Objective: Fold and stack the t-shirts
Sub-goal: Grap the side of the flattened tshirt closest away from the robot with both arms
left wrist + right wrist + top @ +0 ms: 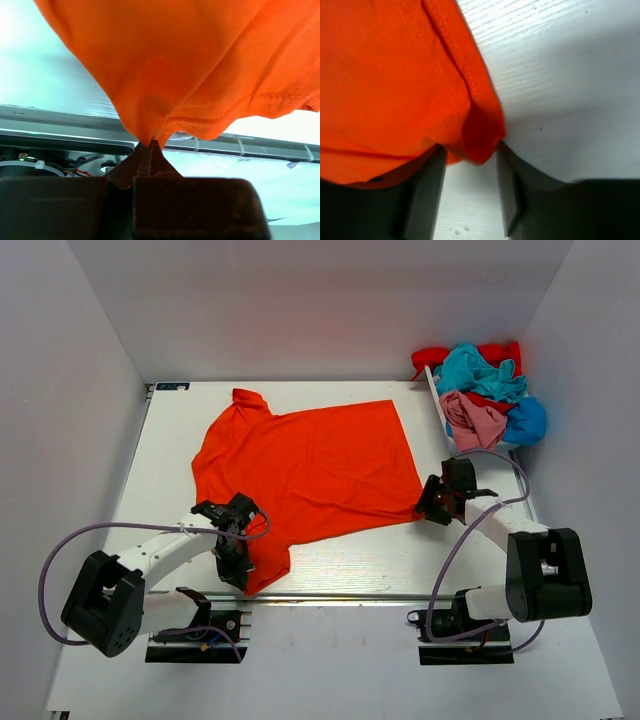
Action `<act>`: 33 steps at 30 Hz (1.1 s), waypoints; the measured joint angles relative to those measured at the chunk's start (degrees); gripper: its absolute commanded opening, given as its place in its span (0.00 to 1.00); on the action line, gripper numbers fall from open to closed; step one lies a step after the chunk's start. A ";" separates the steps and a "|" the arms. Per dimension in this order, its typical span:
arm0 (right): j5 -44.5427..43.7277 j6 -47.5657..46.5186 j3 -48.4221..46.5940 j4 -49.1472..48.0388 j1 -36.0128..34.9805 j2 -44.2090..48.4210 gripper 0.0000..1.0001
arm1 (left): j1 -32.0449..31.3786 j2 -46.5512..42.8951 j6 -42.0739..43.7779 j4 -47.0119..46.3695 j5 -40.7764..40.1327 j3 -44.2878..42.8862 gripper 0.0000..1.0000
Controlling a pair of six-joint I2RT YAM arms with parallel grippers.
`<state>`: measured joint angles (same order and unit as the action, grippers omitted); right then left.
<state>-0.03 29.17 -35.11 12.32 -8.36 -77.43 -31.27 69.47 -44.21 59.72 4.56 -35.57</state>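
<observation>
There are one orange-red t-shirt point(310, 465), four heaped t-shirts point(485, 395), and two tools, left tool point(147, 147) and right tool point(470, 160).

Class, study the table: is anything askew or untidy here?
The orange shirt lies spread askew, its near corner pinched up by the left gripper. The other shirts sit crumpled in a heap at the far right.

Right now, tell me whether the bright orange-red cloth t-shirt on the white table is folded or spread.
Spread, not folded: the orange-red t-shirt lies open across the table, one near corner pinched by the left gripper.
</observation>
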 measured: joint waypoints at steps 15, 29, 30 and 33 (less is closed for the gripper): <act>-3.13 -0.13 -4.22 17.05 -0.02 1.68 0.00 | 0.00 -2.82 2.45 2.21 3.54 -2.45 0.00; -2.23 -2.49 -8.83 26.23 -0.02 2.99 0.00 | 0.66 -4.02 7.39 -0.52 8.98 -9.70 0.00; -1.81 -2.73 -9.84 26.18 -0.02 2.91 0.00 | 0.74 -3.26 7.65 -1.44 8.74 -11.61 0.00; -0.59 -3.41 -13.33 25.00 -0.02 2.21 0.00 | 0.79 -0.07 8.04 -3.80 6.14 -16.94 0.00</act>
<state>-0.62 25.76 -48.45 37.32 -8.38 -75.22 -30.48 69.41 -36.16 55.92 10.70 -52.51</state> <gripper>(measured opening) 0.011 0.033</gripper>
